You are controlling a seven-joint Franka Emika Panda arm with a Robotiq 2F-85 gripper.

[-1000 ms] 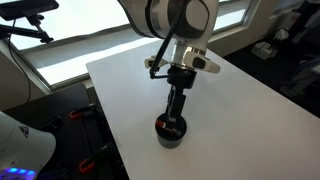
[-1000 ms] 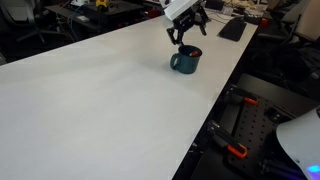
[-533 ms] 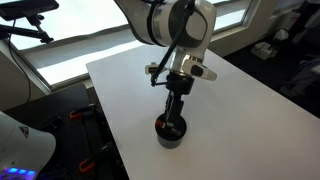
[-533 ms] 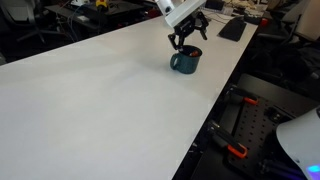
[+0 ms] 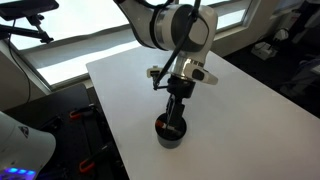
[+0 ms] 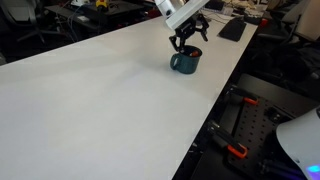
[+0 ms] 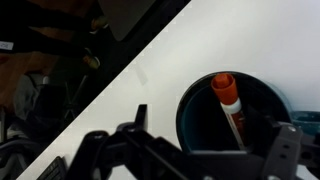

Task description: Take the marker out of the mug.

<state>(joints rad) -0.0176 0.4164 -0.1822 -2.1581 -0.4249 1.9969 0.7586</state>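
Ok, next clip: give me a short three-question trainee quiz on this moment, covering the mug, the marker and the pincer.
1. True or false: the marker already lies on the white table.
2. Where is the pincer? A) right over the mug B) at the table's far end C) lying flat on the table
3. Fill in: the pincer's jaws are ____.
Key: 1 false; the marker stands inside the mug, its orange-red end leaning near the rim. 2 A. 3 open, holding nothing.
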